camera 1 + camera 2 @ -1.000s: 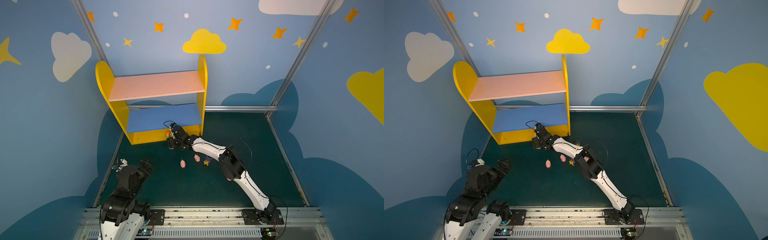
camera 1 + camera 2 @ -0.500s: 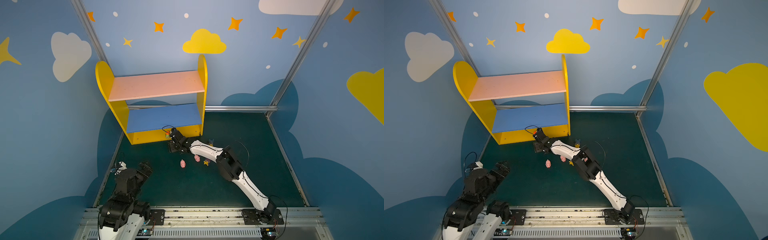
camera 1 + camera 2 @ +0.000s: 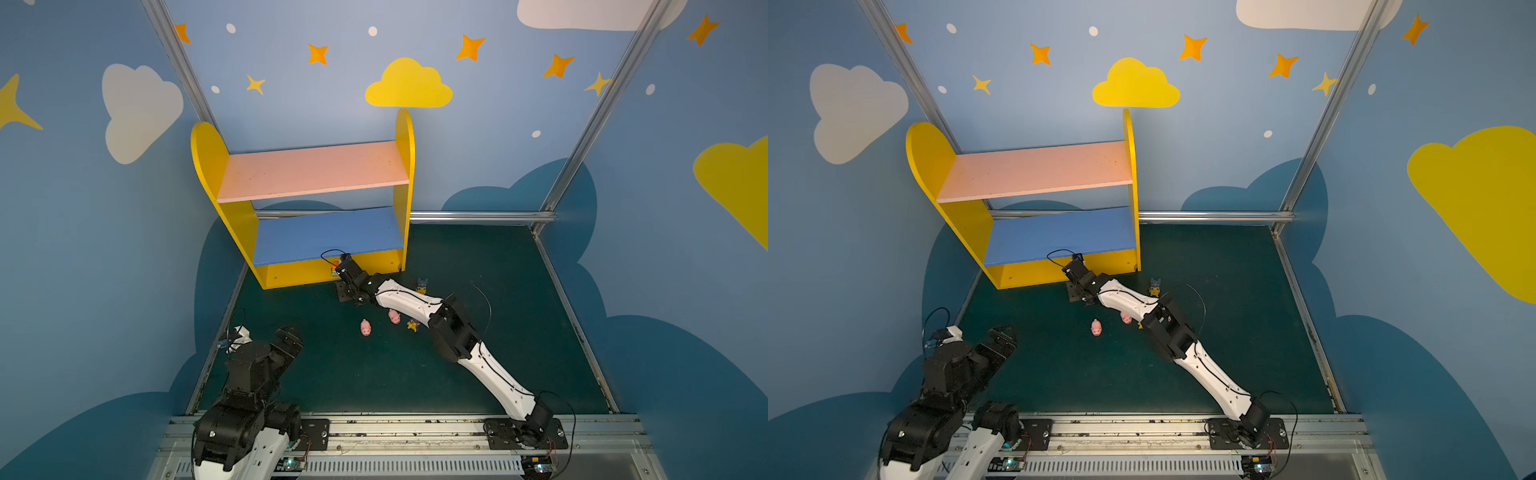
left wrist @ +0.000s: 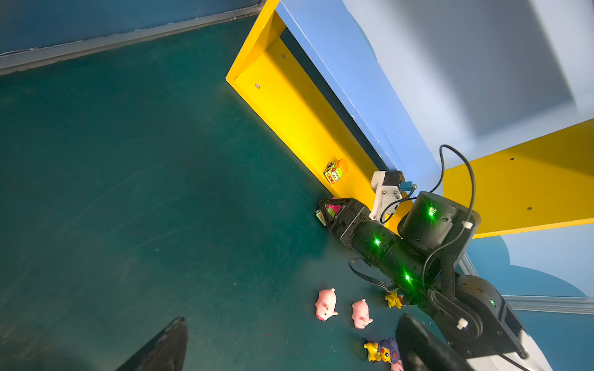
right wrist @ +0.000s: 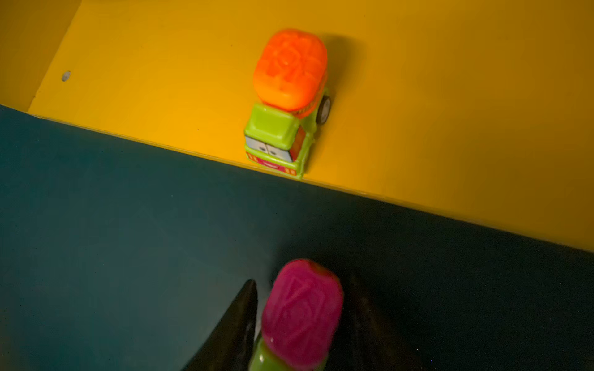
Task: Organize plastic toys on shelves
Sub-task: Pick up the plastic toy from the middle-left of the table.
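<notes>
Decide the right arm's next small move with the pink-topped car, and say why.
Probably close the right gripper firmly on the pink-topped green car: its fingers flank the car on the green mat, but a firm pinch isn't evident. Lifting now might drop it.

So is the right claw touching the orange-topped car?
Apart. The right wrist view shows a strip of bare green mat between the orange-topped car and the right claw, which straddles the pink-topped car.

Robot lab booth (nursery-styled): cloud-and-star walls [image 3: 291, 104], aluminium frame [image 3: 600, 112], mounting rail [image 3: 395, 428].
</notes>
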Motion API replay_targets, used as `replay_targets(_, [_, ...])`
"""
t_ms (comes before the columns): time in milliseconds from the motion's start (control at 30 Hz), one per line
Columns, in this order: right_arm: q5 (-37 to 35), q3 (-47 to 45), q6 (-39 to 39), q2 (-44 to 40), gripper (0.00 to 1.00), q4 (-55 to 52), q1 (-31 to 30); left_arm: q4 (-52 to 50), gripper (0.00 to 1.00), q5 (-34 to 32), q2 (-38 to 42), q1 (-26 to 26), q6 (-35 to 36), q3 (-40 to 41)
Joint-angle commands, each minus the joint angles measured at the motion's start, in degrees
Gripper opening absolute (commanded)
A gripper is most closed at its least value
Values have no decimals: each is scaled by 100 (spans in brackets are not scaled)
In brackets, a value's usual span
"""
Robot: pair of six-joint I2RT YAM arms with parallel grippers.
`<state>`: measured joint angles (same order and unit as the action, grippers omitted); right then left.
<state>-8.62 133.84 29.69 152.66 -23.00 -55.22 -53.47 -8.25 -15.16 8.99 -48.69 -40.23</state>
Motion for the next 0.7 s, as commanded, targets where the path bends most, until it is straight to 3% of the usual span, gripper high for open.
replay_targets(0, [-47, 55, 102, 128, 42, -480, -24, -84, 100, -54, 57, -26, 90, -99])
replay_targets(167, [85, -434, 205, -160, 25, -298, 10, -36, 100, -20, 55, -28, 61, -49])
replay_targets(267, [673, -1232, 569, -605, 21, 329, 152, -6, 100, -1, -7, -24, 53, -50])
replay_targets(400, [1361, -2877, 1246, -1465, 19, 1944, 424, 63, 100, 34, -109, -20, 43, -73])
replay_targets(667, [2282, -4026, 2138, -2057, 19, 3447, 861, 126, 100, 8, -242, -21, 17, -157])
